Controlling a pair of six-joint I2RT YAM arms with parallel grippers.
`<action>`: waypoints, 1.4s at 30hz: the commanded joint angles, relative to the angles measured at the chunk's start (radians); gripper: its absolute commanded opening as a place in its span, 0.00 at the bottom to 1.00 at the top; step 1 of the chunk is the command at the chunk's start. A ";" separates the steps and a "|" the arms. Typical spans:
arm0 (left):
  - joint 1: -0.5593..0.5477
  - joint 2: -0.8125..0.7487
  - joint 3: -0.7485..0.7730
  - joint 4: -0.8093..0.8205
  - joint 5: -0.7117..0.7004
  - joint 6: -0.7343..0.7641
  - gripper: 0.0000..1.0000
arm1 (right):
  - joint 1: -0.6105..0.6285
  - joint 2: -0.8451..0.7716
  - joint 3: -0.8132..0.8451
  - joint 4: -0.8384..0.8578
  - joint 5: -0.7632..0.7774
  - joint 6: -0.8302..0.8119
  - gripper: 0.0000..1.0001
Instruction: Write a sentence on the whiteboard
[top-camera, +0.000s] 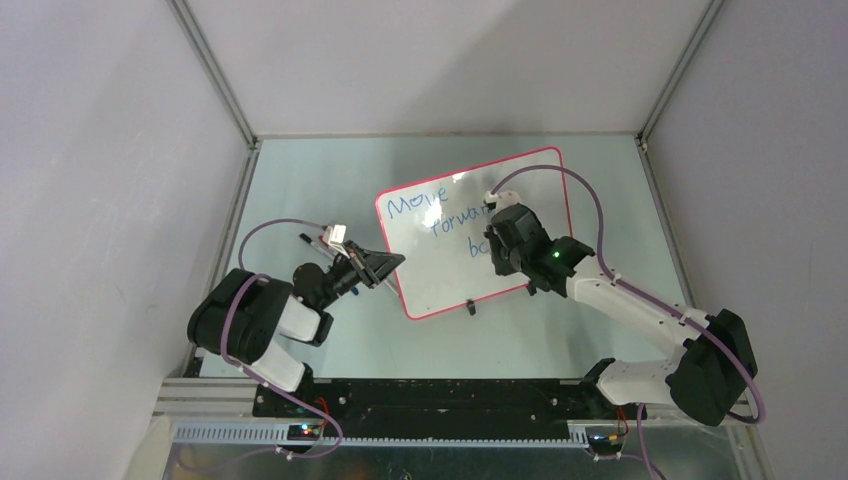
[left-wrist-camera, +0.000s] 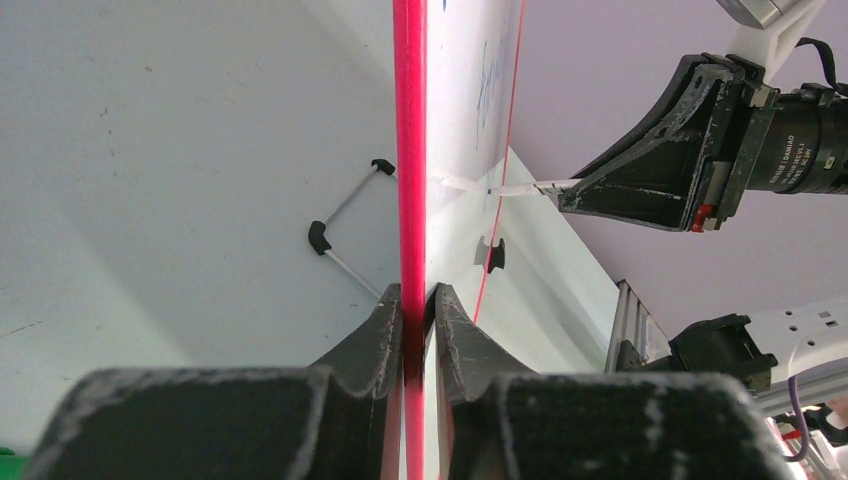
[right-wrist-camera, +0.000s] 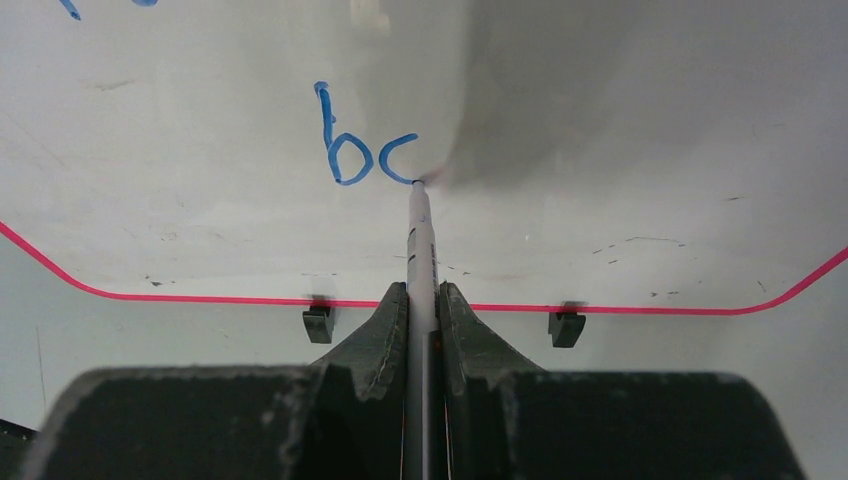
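The whiteboard (top-camera: 445, 280) lies slanted in the middle of the table, white with a red-pink frame. The sentence (top-camera: 440, 213) is in blue and reads "Move", "forwar" and below that "bc" (right-wrist-camera: 350, 160). My left gripper (top-camera: 392, 263) is shut on the board's left edge; the wrist view shows both fingers pinching the red frame (left-wrist-camera: 409, 150) at the gripper (left-wrist-camera: 420, 300). My right gripper (top-camera: 495, 250) is shut on a white marker (right-wrist-camera: 420, 240). The marker's tip touches the board at the lower end of the "c". The right gripper (left-wrist-camera: 568, 192) also shows in the left wrist view.
Two black clip feet (right-wrist-camera: 318, 322) (right-wrist-camera: 566, 327) sit on the board's near edge. A thin wire piece with black ends (left-wrist-camera: 345, 215) lies on the table by the board's left side. Grey enclosure walls stand left, right and behind.
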 joint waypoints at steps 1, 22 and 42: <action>-0.012 -0.010 0.013 0.025 -0.015 0.056 0.00 | -0.021 -0.003 0.037 0.043 0.026 -0.001 0.00; -0.011 -0.012 0.012 0.026 -0.014 0.058 0.00 | -0.020 0.013 0.083 0.055 0.001 -0.009 0.00; -0.012 -0.009 0.014 0.025 -0.015 0.056 0.00 | 0.003 -0.018 0.084 0.053 -0.019 -0.025 0.00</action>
